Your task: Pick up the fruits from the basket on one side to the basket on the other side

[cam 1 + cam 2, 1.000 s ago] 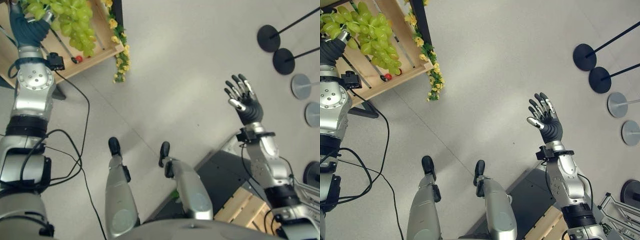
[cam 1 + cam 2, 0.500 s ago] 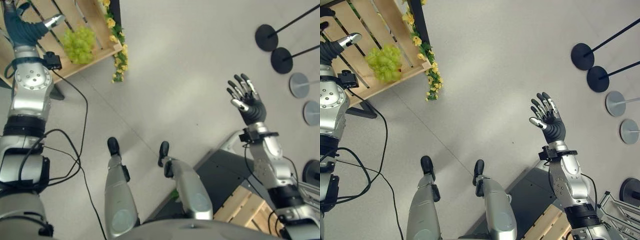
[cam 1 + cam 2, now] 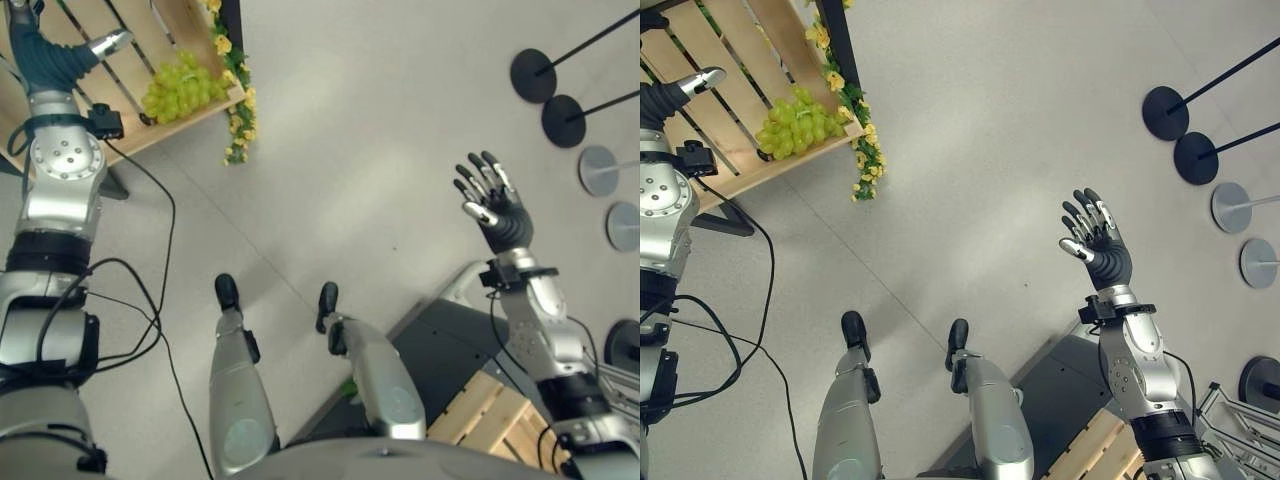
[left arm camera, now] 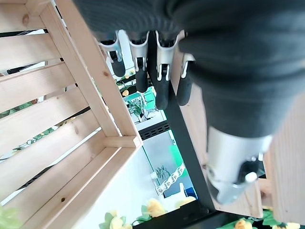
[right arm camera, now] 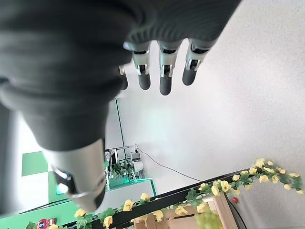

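A bunch of green grapes (image 3: 183, 91) lies in the wooden slatted basket (image 3: 215, 104) at the upper left, against its near rim; the same bunch (image 3: 796, 126) is free of any hand. My left hand (image 3: 45, 52) is over the basket, its fingers (image 4: 138, 59) straight and holding nothing. My right hand (image 3: 494, 205) is raised over the bare floor at the right, fingers (image 5: 162, 71) spread, nothing in it.
Yellow artificial flowers (image 3: 240, 105) trim the basket's right edge. Round black and grey stand bases (image 3: 538, 72) sit on the floor at the far right. A second wooden crate (image 3: 490, 415) on a dark stand is at the lower right.
The grapes left my left hand and dropped into the basket, settling against its near rim. My left hand went from shut to open. The right hand barely moved.
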`<state>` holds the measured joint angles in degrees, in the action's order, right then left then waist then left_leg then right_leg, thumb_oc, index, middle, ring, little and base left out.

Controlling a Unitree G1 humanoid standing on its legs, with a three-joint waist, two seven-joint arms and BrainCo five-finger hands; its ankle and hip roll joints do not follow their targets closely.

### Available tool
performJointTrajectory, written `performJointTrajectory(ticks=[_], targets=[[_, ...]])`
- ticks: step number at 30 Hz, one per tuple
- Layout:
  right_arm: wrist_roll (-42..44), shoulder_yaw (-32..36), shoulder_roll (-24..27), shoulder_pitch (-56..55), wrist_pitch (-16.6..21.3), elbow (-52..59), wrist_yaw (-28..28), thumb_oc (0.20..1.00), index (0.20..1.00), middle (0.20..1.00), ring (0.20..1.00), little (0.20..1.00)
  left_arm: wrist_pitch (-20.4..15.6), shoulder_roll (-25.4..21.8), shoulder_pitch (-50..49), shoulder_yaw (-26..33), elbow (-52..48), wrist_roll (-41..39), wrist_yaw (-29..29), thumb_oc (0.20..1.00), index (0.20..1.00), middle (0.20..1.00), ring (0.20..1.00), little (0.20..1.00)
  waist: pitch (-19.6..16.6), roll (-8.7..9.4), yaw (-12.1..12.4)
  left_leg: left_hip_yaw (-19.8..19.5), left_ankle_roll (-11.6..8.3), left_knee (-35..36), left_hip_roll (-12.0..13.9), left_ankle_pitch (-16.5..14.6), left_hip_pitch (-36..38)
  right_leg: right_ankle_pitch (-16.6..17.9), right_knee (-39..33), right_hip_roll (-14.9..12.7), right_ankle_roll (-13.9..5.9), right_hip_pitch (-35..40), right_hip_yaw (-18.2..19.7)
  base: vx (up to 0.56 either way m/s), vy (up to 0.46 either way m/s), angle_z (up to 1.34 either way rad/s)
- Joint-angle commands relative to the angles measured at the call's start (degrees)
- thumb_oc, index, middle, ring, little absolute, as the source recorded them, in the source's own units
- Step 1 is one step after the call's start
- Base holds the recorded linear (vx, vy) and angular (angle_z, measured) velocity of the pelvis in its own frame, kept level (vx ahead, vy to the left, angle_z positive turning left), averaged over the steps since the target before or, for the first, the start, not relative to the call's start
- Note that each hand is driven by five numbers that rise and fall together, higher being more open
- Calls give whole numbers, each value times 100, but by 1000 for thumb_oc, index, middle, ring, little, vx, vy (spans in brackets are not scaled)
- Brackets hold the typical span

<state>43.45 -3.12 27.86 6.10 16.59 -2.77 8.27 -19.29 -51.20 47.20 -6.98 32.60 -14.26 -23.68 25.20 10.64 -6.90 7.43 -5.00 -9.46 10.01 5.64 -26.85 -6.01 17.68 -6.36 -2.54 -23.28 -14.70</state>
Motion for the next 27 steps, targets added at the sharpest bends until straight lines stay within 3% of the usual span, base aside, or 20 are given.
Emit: performJointTrajectory(ticks=[1,7,12,13,20,27], targets=[[125,285,116,-15,332,279,34,1000,1000,1000,1000,1000,-342,-31,-25,497,-478,284,-71,1000,1000,1000,1000,1000,-322,33,35,-219,-63,-763,14,-748,156,499,-435,-261,-476,25,2,0,0,0],[117,350,45,-30,300,277,3,1000,1000,1000,1000,1000,-480,410,-697,911,-1036,240,39,1000,1000,1000,1000,1000,-328,-59,127,-220,-53,-715,-41,-754,231,456,-400,-301,-459,71,-6,0,0,0],[40,496,-49,-82,266,257,-57,1000,1000,1000,1000,1000,-593,1082,-1749,1312,-1817,100,463,1000,1000,1000,1000,1000,-350,-197,245,-219,-40,-631,-97,-766,386,438,-419,-346,-449,178,-13,3,2,1],[6,566,-99,-76,245,225,-94,1000,1000,1000,1000,1000,-675,1423,-2117,1381,-2117,-75,697,1000,1000,1000,1000,1000,-389,-258,290,-195,-28,-609,-123,-782,461,440,-450,-367,-439,249,-16,0,0,0],[-281,728,-173,-89,270,148,-249,1000,1000,1000,1000,1000,-735,2309,-3034,1321,-2999,-433,1274,1000,1000,1000,1000,1000,-599,-474,348,-155,-21,-431,-182,-789,801,477,-648,-449,-442,588,-15,10,5,2],[-446,884,-147,-79,286,41,-305,1000,1000,1000,1000,1000,-596,2327,-3443,1000,-3333,-571,1916,1000,1000,1000,1000,1000,-826,-645,352,-112,-25,-172,-262,-717,1209,554,-916,-484,-456,1023,-59,25,10,3]])
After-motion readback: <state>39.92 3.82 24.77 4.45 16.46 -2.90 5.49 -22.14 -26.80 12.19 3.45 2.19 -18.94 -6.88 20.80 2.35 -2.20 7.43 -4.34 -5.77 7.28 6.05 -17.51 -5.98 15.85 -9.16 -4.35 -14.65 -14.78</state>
